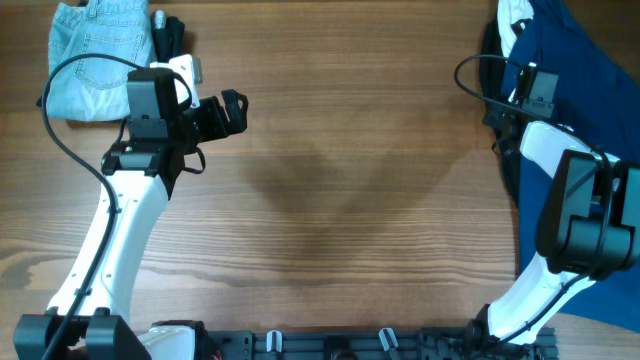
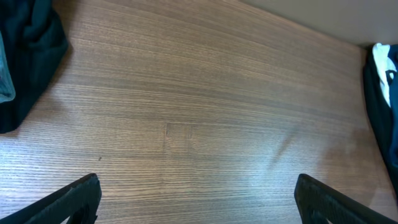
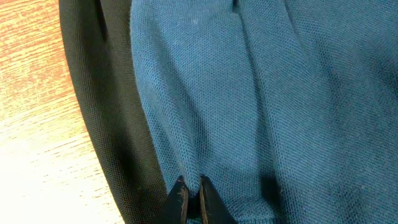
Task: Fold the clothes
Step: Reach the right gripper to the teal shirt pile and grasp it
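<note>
At the right edge of the wooden table (image 1: 340, 200), the dark-blue shirt (image 1: 580, 70) lies spread and rumpled, running from the far edge down the side past the right arm; a black garment (image 3: 99, 112) lies under it, showing as a dark strip along the shirt's left border, with bare wood just beside that. A white black-printed shirt (image 1: 512, 15) shows at the far end of this pile, partly tucked under the blue cloth. The right gripper (image 3: 193, 196) is down on the blue shirt near its left border; its two fingers are pressed together, pinching a raised fold of the blue knit between the tips, and creases run up the cloth away from the pinch.

In the far left corner, the pale denim jeans (image 1: 95, 55) lie bunched, touching another black piece (image 1: 170, 35) on their right. The left gripper (image 1: 228, 110) hangs over bare wood just to the right of that heap, touching no cloth; its fingers (image 2: 74, 199) stand spread wide, grasping nothing, with only the table grain visible between them in the left wrist view. The middle of the table separates the two heaps, which lie well apart.
</note>
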You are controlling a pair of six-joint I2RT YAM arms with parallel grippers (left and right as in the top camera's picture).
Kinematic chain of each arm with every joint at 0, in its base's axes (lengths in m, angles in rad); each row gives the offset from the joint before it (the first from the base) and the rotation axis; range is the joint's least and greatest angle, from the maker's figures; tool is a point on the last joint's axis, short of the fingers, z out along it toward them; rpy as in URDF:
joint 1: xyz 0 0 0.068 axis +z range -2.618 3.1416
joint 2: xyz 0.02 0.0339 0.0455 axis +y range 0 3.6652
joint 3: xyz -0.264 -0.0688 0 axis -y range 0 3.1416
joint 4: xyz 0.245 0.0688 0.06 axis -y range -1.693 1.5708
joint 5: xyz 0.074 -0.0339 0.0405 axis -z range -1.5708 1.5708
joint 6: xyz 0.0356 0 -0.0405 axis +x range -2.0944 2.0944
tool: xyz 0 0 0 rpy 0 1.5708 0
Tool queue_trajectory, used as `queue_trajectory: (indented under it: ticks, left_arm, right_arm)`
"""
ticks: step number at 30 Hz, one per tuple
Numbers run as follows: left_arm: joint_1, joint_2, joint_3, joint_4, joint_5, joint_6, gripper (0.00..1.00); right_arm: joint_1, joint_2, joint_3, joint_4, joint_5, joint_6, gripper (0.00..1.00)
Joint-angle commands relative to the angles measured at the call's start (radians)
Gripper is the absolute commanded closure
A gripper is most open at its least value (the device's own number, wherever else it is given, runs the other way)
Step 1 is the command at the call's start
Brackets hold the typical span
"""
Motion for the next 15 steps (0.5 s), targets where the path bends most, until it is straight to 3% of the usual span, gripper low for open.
queue_trajectory:
  ticks: [1, 4, 11, 15]
  left_arm:
    - [-0.003, 0.005, 0.018, 0.008, 0.015, -0.013, 0.00]
    - [-0.003, 0.005, 0.018, 0.014, 0.015, -0.013, 0.00]
    - [-0.003, 0.004, 0.018, 0.061, 0.015, -0.012, 0.00]
    - [-0.003, 0.004, 0.018, 0.092, 0.011, -0.009, 0.00]
  right_arm:
    - [0.000, -0.072, 0.018, -0.019, -0.024, -0.003, 0.96]
    - [0.000, -0.150, 0.018, -0.046, -0.042, -0.008, 0.96]
    - [0.006, -0.360, 0.018, -0.119, -0.494, -0.055, 0.96]
    - [0.095, -0.482, 0.074, -0.237, -0.529, -0.058, 0.96]
